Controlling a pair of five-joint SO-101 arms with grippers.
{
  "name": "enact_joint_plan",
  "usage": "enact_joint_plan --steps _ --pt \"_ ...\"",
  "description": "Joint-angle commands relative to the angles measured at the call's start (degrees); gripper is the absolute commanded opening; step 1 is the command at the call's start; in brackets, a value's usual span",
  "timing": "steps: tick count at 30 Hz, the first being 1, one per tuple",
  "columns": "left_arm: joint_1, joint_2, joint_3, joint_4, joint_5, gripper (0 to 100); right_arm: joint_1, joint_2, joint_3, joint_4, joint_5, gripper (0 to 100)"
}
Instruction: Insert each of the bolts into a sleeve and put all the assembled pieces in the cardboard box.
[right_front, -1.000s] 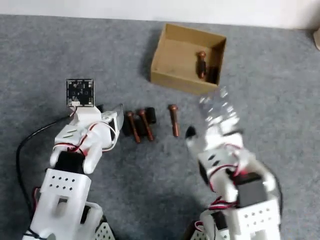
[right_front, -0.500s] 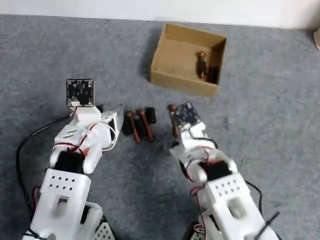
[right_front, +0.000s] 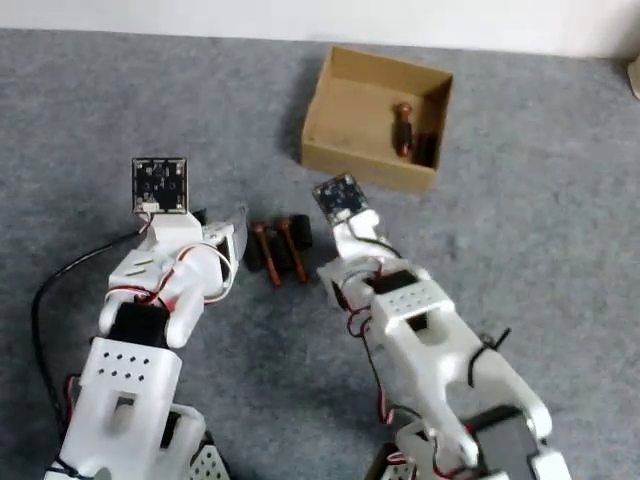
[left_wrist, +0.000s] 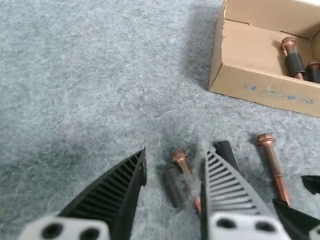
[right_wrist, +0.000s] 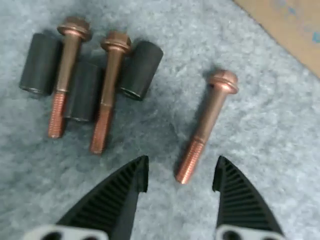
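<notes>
open carpet (right_wrist: 285, 150) around the lone bolt (right_wrist: 205, 124), packed sleeves (right_wrist: 141, 70) close beside

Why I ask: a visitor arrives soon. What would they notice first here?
The right arm's open gripper hangs over a lone copper-coloured metal bolt on the grey carpeted table. Beside it, two more copper bolts lie among three black cylindrical sleeves. Farther off, the brown cardboard box holds a sleeved bolt.

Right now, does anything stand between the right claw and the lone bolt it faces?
Nothing visible does. The right claw is open, and the lone bolt lies on bare carpet with its threaded end just ahead of the gap.
</notes>
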Motion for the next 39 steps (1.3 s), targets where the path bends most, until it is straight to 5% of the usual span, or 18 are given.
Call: enact_joint_plan --steps 1,8,12,17,26,39 --pt "-0.7 0.0 -1.7 0.5 -1.1 17 -0.6 2.4 -2.1 -3.5 -0.4 19.5" --pt "1.8 6.2 -0.6 -5.6 -3.6 18 -0.5 -6.8 -1.6 3.6 -0.4 19.5" --pt "5.8 23.9 -8.7 -7.6 -3.9 18 -0.3 -17.7 1.6 7.6 -0.4 19.5" --pt "13.5 45.1 -23.7 0.4 -3.6 18 6.2 -32.0 10.2 12.3 -0.1 19.5" --pt "26.5 49.5 -31.2 7.7 12.7 17 23.5 -55.8 27.8 13.7 1.8 19.5" --pt "29.1 55.4 -30.3 -12.0 20.2 17 26.2 -86.8 40.6 27.6 4.5 19.5"
